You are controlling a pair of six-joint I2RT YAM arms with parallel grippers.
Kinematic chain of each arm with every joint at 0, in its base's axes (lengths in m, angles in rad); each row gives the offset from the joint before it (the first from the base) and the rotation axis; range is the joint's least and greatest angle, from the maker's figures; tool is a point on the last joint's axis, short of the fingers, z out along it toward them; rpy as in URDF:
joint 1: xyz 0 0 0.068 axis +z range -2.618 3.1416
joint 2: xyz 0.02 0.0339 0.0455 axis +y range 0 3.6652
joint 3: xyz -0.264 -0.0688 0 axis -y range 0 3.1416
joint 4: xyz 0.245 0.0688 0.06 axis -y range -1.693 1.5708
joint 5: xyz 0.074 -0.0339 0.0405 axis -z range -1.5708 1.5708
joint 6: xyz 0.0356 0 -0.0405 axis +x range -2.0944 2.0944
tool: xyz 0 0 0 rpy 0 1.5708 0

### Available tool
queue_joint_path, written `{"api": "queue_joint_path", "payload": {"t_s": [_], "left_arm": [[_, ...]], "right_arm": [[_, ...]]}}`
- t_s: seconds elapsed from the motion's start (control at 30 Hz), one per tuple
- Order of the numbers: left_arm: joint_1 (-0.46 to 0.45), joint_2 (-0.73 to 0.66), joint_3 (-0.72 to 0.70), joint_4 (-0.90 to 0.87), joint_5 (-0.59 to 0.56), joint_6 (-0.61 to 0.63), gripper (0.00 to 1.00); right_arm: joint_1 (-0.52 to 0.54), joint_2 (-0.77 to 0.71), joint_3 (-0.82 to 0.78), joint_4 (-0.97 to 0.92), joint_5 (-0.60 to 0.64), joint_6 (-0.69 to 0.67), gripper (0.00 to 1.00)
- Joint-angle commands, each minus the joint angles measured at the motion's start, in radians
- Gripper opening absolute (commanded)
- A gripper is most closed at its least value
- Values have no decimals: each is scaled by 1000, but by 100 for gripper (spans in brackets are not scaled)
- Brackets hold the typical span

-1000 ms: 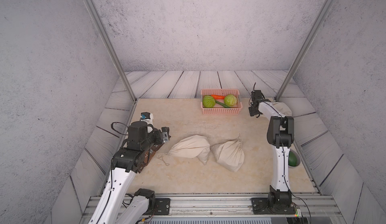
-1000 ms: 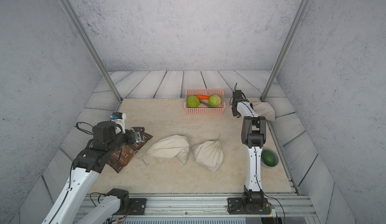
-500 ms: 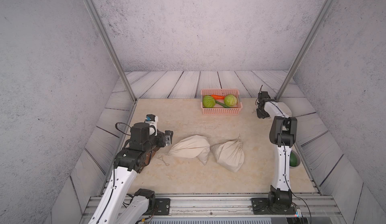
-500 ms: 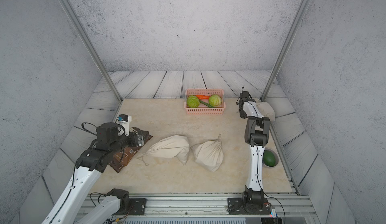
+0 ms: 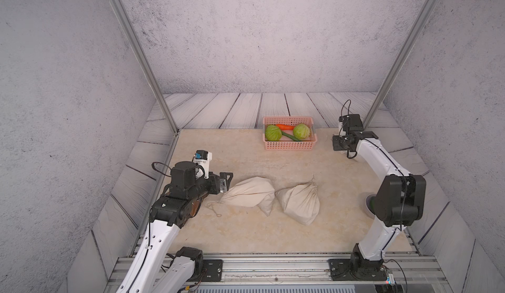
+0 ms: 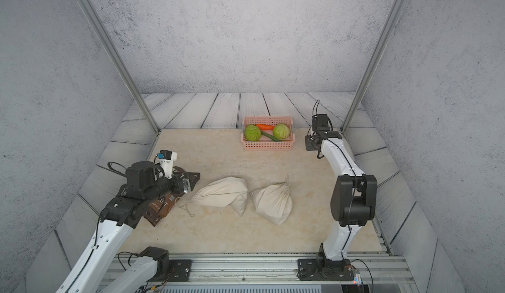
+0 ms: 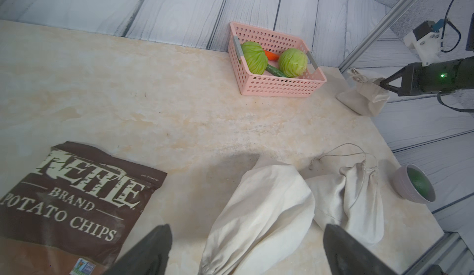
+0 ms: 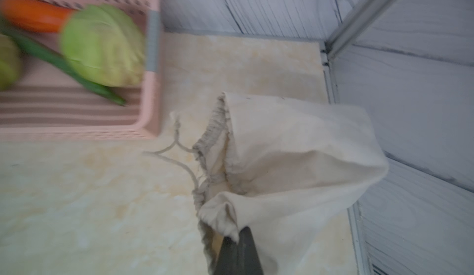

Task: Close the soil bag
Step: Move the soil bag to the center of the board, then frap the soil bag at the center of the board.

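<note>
A sack (image 5: 251,194) lies left of a second sack (image 5: 299,203), basket (image 5: 289,144) behind, soil bag (image 7: 361,102) apparently right of basket.

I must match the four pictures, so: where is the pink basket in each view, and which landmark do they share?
Both top views: basket at the table's far edge, right of middle.
Left wrist: basket beyond the chips, at the far edge.
Right wrist: basket, blurred and cropped, beside the bag's mouth.
Shared landmark: the metal post near it.

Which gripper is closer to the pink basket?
Right. The right gripper pinches the open cloth bag near the pink basket; the left gripper hovers open across the table, by a cloth sack.
</note>
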Motion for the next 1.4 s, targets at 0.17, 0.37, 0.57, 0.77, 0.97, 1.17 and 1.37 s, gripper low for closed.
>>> {"api": "queue_joint_path", "payload": {"t_s": [0.17, 0.37, 0.57, 0.77, 0.97, 1.17, 1.37], "left_arm": [[-73, 26, 5, 85, 87, -63, 98], [-108, 47, 47, 43, 38, -47, 99], [-151, 99, 67, 78, 32, -28, 99], [-224, 247, 106, 223, 11, -42, 96], [-300, 397, 176, 346, 42, -3, 96], [-351, 531, 278, 334, 34, 100, 94], [-374, 625, 349, 302, 47, 151, 85]], "right_arm": [[279, -182, -33, 10, -225, -82, 0], [416, -236, -16, 23, -343, -135, 0], [464, -305, -103, 65, -432, -150, 0], [464, -383, -250, 160, -418, -139, 0], [465, -398, -282, 152, -415, -126, 0], [465, -400, -283, 145, -423, -114, 0], [465, -397, -286, 151, -431, -110, 0]]}}
